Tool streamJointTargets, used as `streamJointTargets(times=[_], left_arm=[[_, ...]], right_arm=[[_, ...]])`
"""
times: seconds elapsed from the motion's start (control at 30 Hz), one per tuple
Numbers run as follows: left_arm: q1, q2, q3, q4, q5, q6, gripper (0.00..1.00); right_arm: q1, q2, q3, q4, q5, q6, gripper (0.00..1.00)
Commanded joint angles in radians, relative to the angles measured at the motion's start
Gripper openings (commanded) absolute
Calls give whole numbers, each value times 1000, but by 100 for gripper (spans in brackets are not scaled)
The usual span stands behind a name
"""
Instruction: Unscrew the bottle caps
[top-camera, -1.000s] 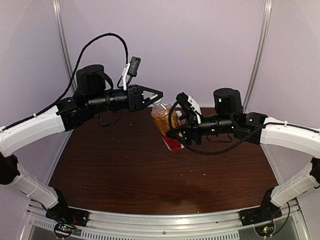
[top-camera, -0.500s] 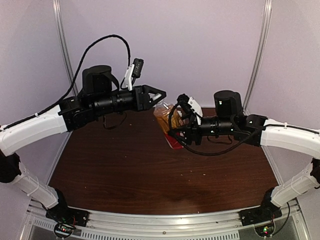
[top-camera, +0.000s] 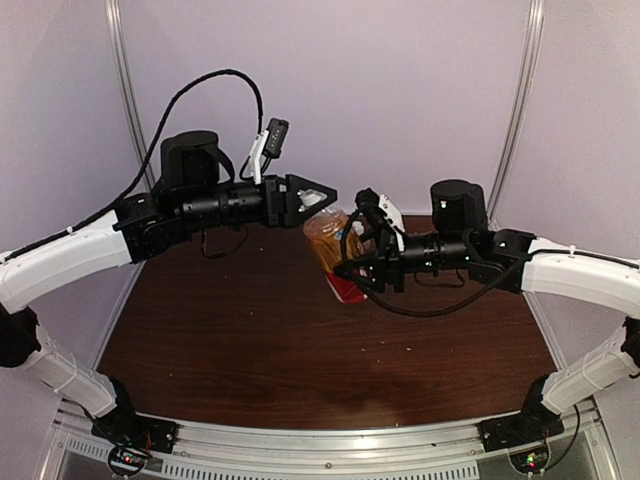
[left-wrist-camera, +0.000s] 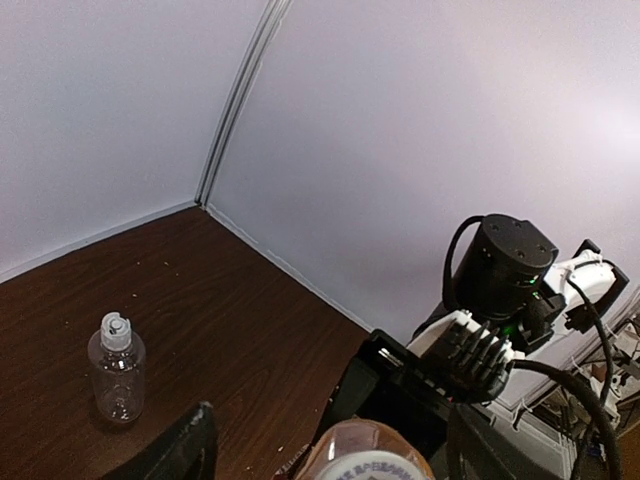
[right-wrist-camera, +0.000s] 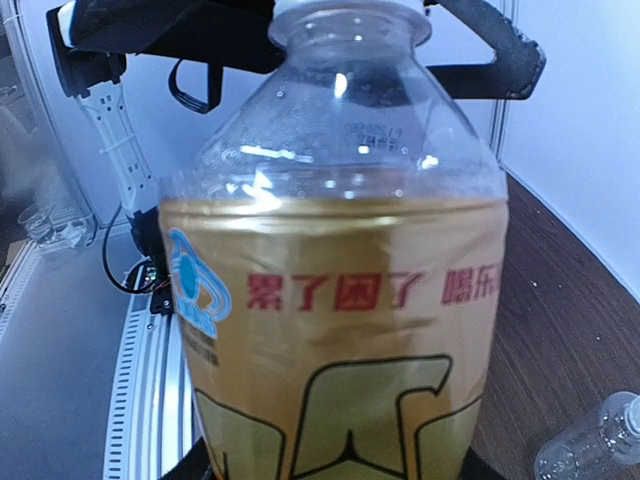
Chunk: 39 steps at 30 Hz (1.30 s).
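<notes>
Clamping the amber bottle (top-camera: 325, 235) with the right tool (top-camera: 350, 270), tilted above the tabletop (top-camera: 250, 340); holding the left tool (top-camera: 318, 198) apart around its cap (left-wrist-camera: 372, 465), maybe still on. Could drop and spill from a weak grip.

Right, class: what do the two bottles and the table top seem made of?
The amber bottle: probably clear glossy plastic, with highlights on its shoulder. The small clear bottle: likely thin transparent plastic, since the surface behind shows through. The table top: dark brown wood-look with a faint sheen, possibly laminate.

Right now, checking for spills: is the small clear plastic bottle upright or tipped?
Upright: the clear plastic bottle stands base-down on the brown table, whitish cap on top.
</notes>
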Motion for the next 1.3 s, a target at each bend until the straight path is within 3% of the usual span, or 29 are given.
streamJointTargets(times=[0.0, 0.37, 0.63, 1.27], left_arm=[[28, -58, -18, 50, 98, 67, 82], [76, -99, -16, 126, 476, 216, 85], [76, -61, 4, 144, 628, 289, 82], [81, -33, -40, 245, 654, 223, 36]], right_arm=[[-4, -34, 3, 30, -122, -2, 33], [-4, 1, 40, 30, -342, 50, 33], [-4, 22, 48, 95, -460, 130, 33], [-4, 31, 39, 107, -459, 139, 33]])
